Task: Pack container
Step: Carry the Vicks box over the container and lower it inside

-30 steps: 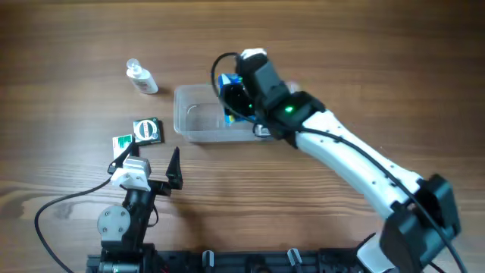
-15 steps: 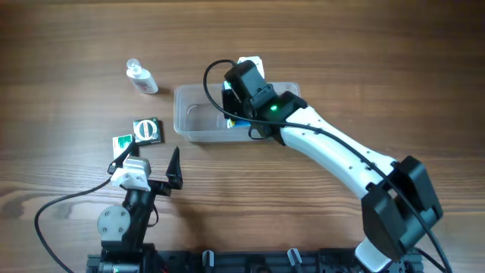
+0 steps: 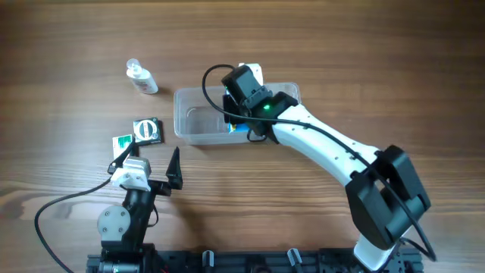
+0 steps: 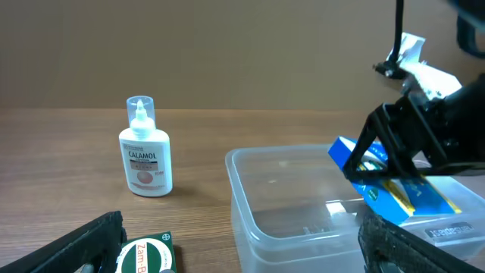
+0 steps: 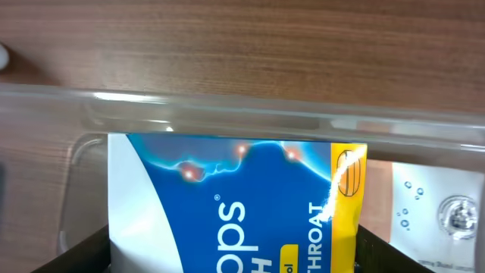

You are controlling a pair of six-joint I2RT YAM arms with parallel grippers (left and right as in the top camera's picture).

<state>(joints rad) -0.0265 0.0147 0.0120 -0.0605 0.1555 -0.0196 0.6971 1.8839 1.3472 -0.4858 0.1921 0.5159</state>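
Lower the blue box (image 4: 413,196) flat onto the floor of the container (image 3: 198,135) before releasing; it hangs tilted, clamped tight in the right jaws; the container lies just 12 o'clock of the desk (image 3: 379,61) centre, directly under those jaws, its bare half toward 9 o'clock; the left jaws gape empty at 7 o'clock.

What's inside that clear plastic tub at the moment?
A blue and yellow box, tilted, dips into the container, clamped by the right gripper. The container floor left of it looks bare. The floor beneath the box and gripper is covered.
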